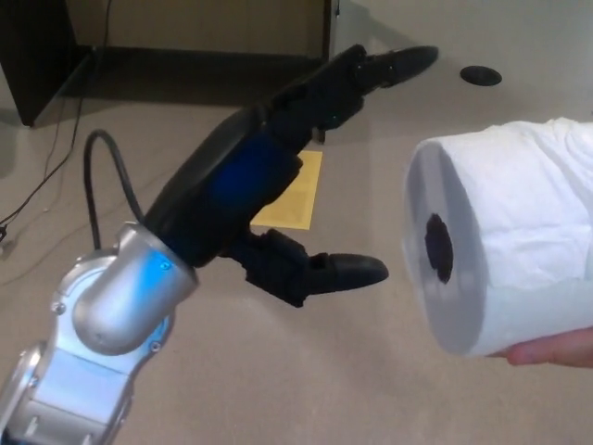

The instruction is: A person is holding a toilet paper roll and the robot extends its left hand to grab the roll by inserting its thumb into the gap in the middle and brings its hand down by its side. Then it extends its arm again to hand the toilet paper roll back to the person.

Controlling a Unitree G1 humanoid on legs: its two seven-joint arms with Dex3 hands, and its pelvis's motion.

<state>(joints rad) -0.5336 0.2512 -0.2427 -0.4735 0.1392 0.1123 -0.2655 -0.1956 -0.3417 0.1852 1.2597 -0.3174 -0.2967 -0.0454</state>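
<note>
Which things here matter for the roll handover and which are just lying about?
Part of the job: toilet paper roll; left hand, open, thumb aimed at the roll's hole; person's fingers under the roll.
Just lying about: yellow paper; cable; dark cabinet.

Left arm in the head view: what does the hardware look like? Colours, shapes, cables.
The left hand is black with a glossy blue-tinted back panel, two thick segmented fingers and a rounded-tip thumb. The wrist is a rounded silver-grey housing with a small blue light, joined to more grey metal below. A black cable loops out of the wrist. No markings are legible. The right arm is not in view.
</note>
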